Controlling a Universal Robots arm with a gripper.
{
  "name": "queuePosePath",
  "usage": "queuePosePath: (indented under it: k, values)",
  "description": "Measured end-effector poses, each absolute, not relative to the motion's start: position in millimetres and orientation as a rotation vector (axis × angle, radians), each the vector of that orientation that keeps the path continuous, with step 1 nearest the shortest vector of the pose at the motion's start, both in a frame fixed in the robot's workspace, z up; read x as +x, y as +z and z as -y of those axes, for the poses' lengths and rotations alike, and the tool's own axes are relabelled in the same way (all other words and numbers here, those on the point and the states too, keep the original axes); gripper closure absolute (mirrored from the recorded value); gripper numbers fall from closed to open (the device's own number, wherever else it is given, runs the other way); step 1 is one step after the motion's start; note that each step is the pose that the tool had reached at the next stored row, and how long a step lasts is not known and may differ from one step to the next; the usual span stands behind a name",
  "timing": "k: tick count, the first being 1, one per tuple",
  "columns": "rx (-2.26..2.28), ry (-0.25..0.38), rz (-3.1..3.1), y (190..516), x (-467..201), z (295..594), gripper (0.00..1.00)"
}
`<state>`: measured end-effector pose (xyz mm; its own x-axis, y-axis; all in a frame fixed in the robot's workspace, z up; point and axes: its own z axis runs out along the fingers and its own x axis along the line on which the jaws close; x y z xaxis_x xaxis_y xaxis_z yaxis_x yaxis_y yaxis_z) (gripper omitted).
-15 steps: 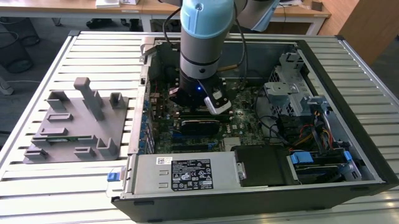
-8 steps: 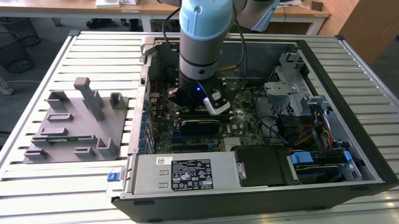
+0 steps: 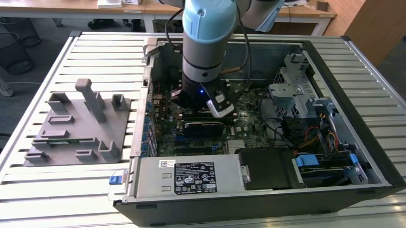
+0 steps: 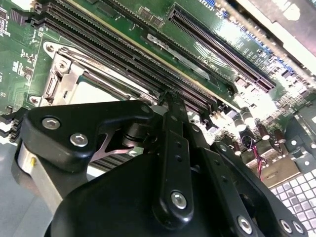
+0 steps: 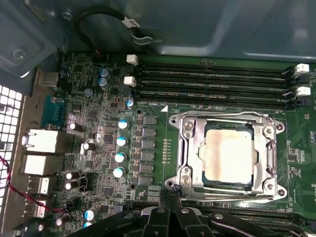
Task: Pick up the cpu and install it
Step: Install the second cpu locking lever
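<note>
The cpu (image 5: 228, 153) is a pale silver square lying flat in the motherboard socket, framed by the socket's metal bracket (image 5: 183, 148). In the second wrist view a strip of the cpu (image 4: 94, 92) shows beyond the black gripper body. My gripper (image 5: 170, 191) hangs just off the socket's edge, beside the cpu and apart from it. Its fingertips are pressed together with nothing between them, and the same shows in the second wrist view, where the gripper (image 4: 170, 98) stands over the memory slots. In the exterior view the arm (image 3: 204, 52) reaches down into the open computer case.
Long black memory slots (image 5: 212, 84) run along one side of the socket, capacitors (image 5: 121, 140) along another. The case walls (image 3: 355, 95), drive cage (image 3: 298, 95) and power supply (image 3: 184, 175) close in around the board. A grey tray with posts (image 3: 76, 128) sits on the exterior view's left.
</note>
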<state>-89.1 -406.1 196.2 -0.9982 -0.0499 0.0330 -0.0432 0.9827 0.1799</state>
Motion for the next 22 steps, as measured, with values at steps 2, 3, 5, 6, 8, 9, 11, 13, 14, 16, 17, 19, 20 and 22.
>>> queuePosePath:
  k: [2,3,5,6,8,9,11,13,14,16,17,19,20,22]
  values:
    - [0.073,-0.287,3.090,195.6,-89.1,406.0,0.89]
    - [0.073,-0.292,3.090,195.4,-89.1,406.0,0.89]
    - [0.073,-0.300,3.089,195.1,-89.1,406.0,0.89]
    - [0.073,-0.302,3.089,194.8,-89.0,405.9,0.89]
    - [0.073,-0.304,3.089,194.4,-89.1,406.0,0.89]
    - [0.073,-0.306,3.089,194.2,-89.0,406.0,0.89]
    - [0.073,-0.310,3.089,193.9,-89.1,405.9,0.89]
    - [0.073,-0.315,3.088,193.5,-89.2,405.8,0.89]
    - [0.074,-0.320,3.087,193.2,-89.2,405.8,0.89]
    - [0.074,-0.328,3.087,192.6,-89.3,405.6,0.89]
    - [0.074,-0.332,3.087,192.2,-89.3,405.5,0.89]
    - [0.074,-0.349,3.085,191.2,-89.3,405.5,0.89]
    - [0.074,-0.355,3.084,190.9,-89.6,405.5,0.89]
    - [0.074,-0.356,3.084,190.9,-90.1,405.4,0.89]
